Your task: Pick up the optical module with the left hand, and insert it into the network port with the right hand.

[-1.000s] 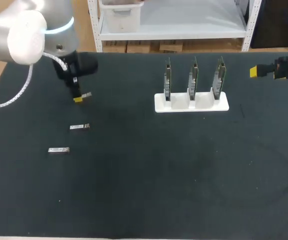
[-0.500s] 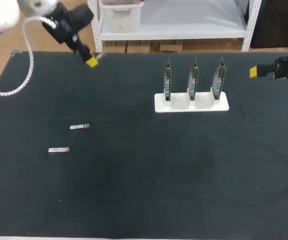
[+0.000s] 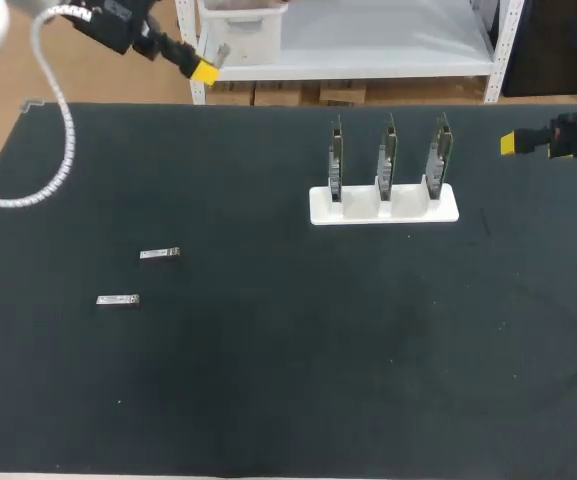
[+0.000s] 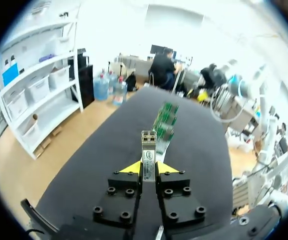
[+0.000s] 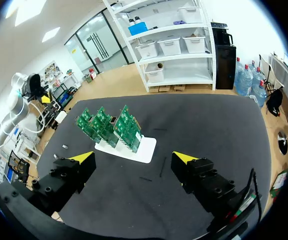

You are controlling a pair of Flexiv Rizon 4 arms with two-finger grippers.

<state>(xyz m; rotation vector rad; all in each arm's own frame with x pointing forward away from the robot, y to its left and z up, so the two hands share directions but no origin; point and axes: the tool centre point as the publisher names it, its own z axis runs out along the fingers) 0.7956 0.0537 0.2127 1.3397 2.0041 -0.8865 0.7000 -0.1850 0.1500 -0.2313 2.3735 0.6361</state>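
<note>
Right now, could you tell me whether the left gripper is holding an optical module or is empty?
Holding one: in the left wrist view, both fingers of the left gripper press an optical module between them.

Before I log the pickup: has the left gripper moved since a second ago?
Yes: left gripper, shut on the optical module, rose from near the loose modules to high above the table's far left part.

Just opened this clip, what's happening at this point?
The left gripper is shut on an optical module, holding it high above the table's far left corner. The right gripper is open and empty at the table's right edge, beside the stand with three circuit boards. Two other modules lie on the table's left part. The handover to the right gripper is not yet done.
</note>
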